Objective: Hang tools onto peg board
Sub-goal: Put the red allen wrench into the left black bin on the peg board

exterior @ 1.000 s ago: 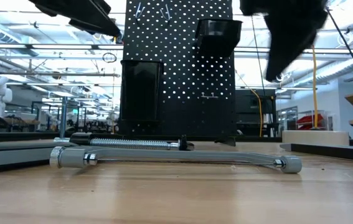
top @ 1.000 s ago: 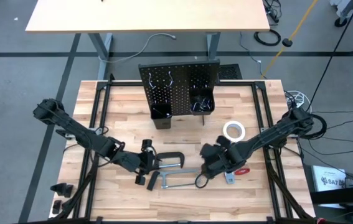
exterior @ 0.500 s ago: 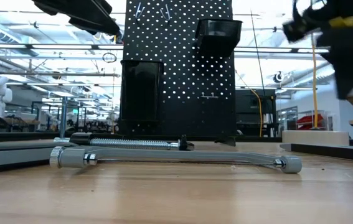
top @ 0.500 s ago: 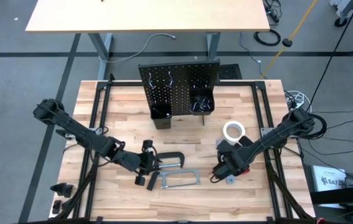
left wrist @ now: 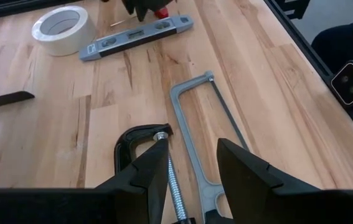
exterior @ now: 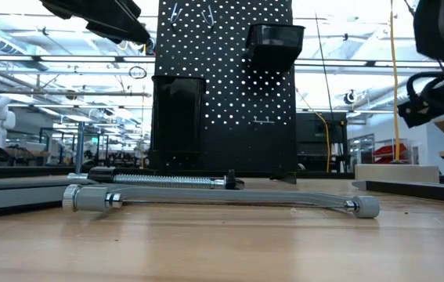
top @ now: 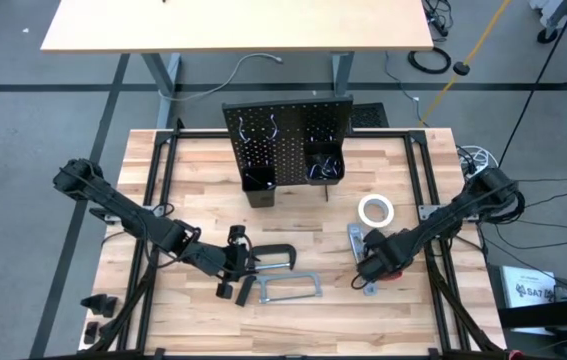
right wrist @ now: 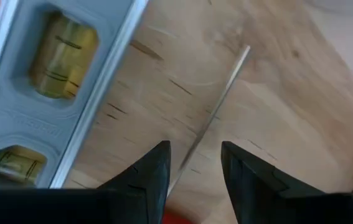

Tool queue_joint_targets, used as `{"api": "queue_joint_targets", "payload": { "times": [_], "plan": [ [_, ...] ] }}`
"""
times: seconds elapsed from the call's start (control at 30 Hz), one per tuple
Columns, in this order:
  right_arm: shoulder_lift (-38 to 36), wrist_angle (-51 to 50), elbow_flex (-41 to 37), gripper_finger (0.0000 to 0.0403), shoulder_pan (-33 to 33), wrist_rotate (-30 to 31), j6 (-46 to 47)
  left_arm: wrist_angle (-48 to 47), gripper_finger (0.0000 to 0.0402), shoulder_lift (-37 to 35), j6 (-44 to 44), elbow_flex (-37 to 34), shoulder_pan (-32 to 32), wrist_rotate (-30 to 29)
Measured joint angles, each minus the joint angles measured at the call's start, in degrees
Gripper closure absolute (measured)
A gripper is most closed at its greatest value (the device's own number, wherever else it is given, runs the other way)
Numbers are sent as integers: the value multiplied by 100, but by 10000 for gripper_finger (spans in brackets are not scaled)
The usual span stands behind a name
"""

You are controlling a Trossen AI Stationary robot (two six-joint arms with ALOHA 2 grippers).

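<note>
Tabletop (top: 203, 190): pale tan wood, plank-striped. Peg board (top: 288, 135) at far edge: black, dotted with holes; black bins. Tape roll (top: 375, 210): white. Level (left wrist: 137, 38): grey, yellow-green vials. Hacksaw (left wrist: 202, 124): grey frame. C-clamp (left wrist: 136, 142): black, silver screw. Red-handled tool (top: 390, 273) near right edge.

You have one peg board (top: 286, 143) with two bins on it. On the table you see one C-clamp (top: 279, 255), one hacksaw (top: 293, 288), one level (top: 359, 253) and one tape roll (top: 375, 210).
</note>
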Motion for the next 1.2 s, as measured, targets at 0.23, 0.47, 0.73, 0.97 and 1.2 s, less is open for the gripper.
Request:
{"api": "queue_joint_targets", "payload": {
  "times": [0.23,0.47,0.73,0.97,1.2],
  "plan": [
    [-666,566,-599,266,0,9,339,-9,261,0,4,-4,0,0],
    [-632,905,-624,331,0,-42,408,-6,261,0,7,-4,0,0],
    [-459,813,-600,398,-2,-39,280,-12,261,0,6,-4,0,1],
    [-722,716,-628,401,31,22,259,1,261,2,107,-4,4,-34],
    [-1038,-233,-471,402,239,303,615,28,261,0,118,-4,32,-221]
  ]
}}
